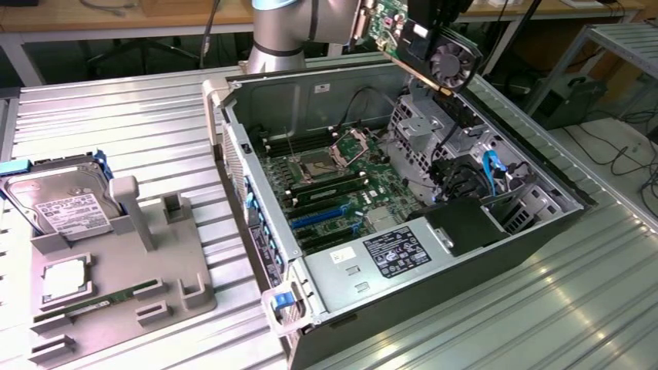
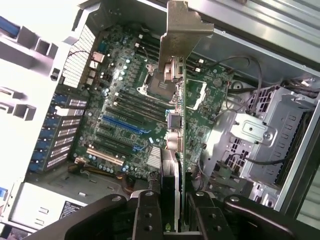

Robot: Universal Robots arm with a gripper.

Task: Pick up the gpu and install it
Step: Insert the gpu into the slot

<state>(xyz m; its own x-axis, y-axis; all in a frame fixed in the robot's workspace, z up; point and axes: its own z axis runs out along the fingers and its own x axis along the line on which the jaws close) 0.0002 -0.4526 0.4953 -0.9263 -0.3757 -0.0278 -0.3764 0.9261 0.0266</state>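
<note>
gpu is clamped edge-on in the claw, held in the air above the open computer case lying on the bench, clear of the motherboard; its silver bracket is at the end farthest from the claw

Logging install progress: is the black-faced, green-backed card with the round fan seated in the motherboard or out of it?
Out: the gpu hangs above the open grey case, clamped in the gripper.

Silver hard drive and green RAM stick in a grey holder on a ribbed metal table
</note>
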